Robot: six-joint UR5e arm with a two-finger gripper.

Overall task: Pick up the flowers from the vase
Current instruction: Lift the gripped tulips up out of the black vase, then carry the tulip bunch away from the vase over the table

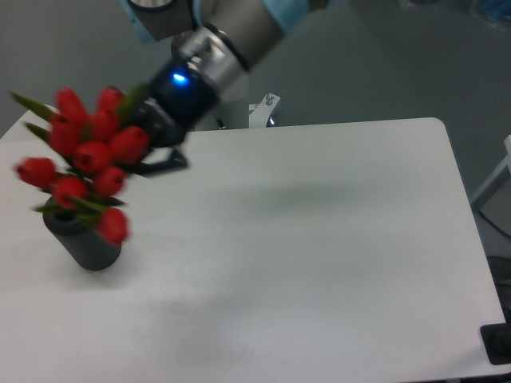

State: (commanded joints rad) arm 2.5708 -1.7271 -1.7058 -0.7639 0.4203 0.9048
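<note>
one vase [86, 246], roughly nine blurred tulip buds [89, 156], one table [319, 263].

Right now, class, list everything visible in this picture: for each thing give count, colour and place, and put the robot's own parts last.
flowers: one bunch of tulip buds, blurred, red with green leaves, at the left, in front of the vase's top.
vase: one, dark grey, on the table's left side.
table: one, white, filling most of the view.
arm: one, grey with light blue joints, top centre.
end effector: one, black, blue light, against the bunch; finger state unclear.
</note>
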